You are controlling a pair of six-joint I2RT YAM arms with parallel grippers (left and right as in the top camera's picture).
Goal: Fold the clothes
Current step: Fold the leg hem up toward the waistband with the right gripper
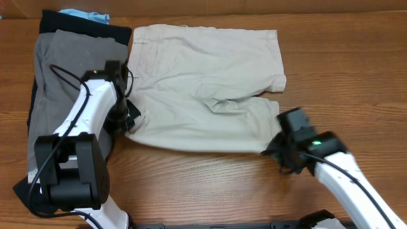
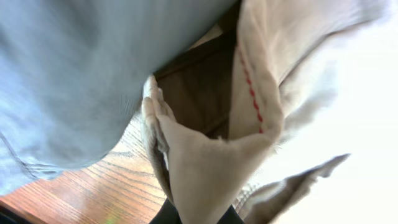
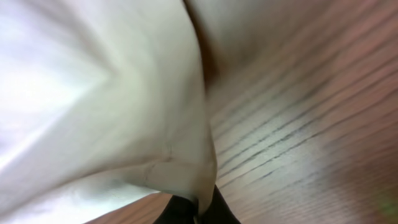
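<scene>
While both claws grip the lower edge of the khaki shorts [image 1: 203, 83], which lie on the table [image 1: 222, 191], that edge lifted off it, across the upper middle of the overhead frame, the fold itself is not yet made. The left gripper [image 1: 130, 119] is clamped on the waistband corner at centre left. It sits just beside the grey shorts [image 1: 57, 70], which are piled with a black garment [image 1: 54, 22] and a light-blue garment [image 1: 86, 15] at upper left. The right gripper [image 1: 278, 147] is pinched on the leg hem at lower right.

Left wrist view: the jaws hold a thin tuck of khaki at bottom centre, and grey cloth fills the upper left. Risk: a lift could drag the neighbouring grey shorts along.

Right wrist view: the jaws are closed on a narrow edge of pale cloth at bottom centre. Risk: so shallow a bite may slip under tension, and uneven lifting would skew the fold.
</scene>
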